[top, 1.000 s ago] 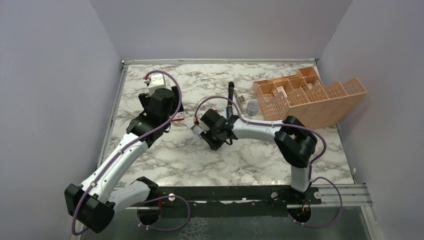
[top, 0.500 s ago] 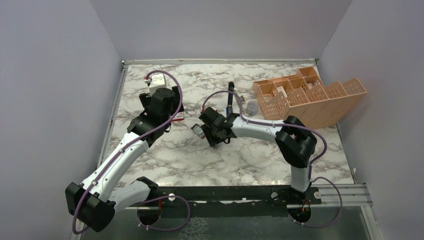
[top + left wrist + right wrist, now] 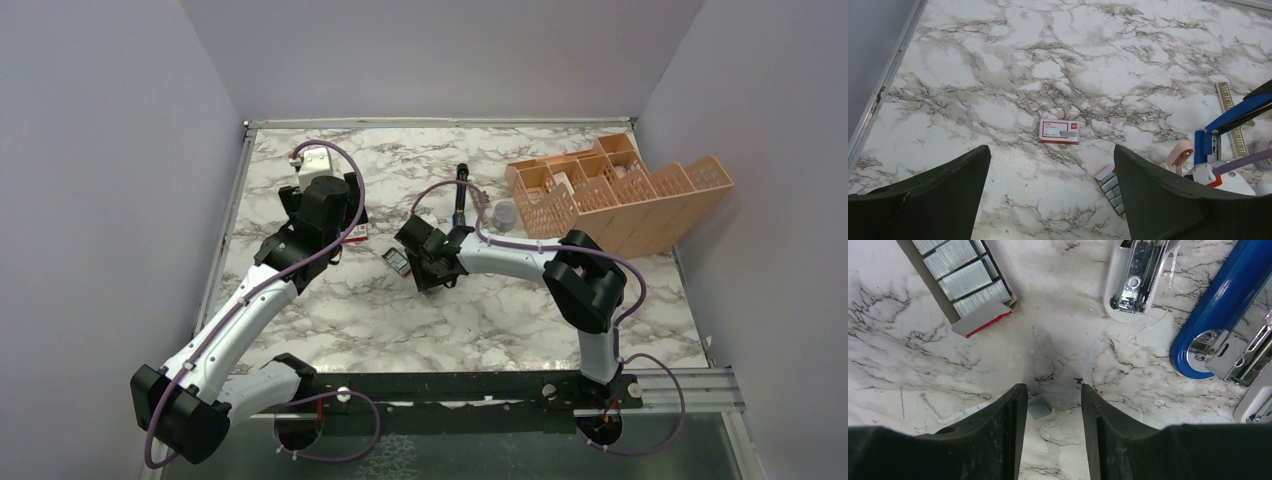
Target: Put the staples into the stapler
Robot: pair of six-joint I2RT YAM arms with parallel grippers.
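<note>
Staples (image 3: pixel 964 276), silvery-grey strips packed side by side in a small dark tray (image 3: pixel 930 286), lie on the marble table (image 3: pixel 908 355) at the upper left of your right wrist view. A red-and-white flap (image 3: pixel 980 318) sticks out at the tray's near end. Across from them, at the right edge, you have the slim blue stapler with black parts (image 3: pixel 1220 305), lying open with bright metal parts showing beside its blue body.

Your right gripper (image 3: pixel 1051 392) points down at the bare marble between tray and stapler. Its dark fingers are a little apart and pinch nothing. A small flat grey piece (image 3: pixel 1038 409) lies on the marble just below the gap; you cannot tell whether either finger touches it.

Your left gripper (image 3: pixel 1050 152) hangs higher, its fingers spread wide and empty. A flat red-and-white box (image 3: pixel 1059 131) lies on the table under that gap, near the tray but apart from it. A thin metal strip (image 3: pixel 1225 95) lies by the stapler. At the table's far right stands an orange plastic lattice organiser (image 3: pixel 640 215).
</note>
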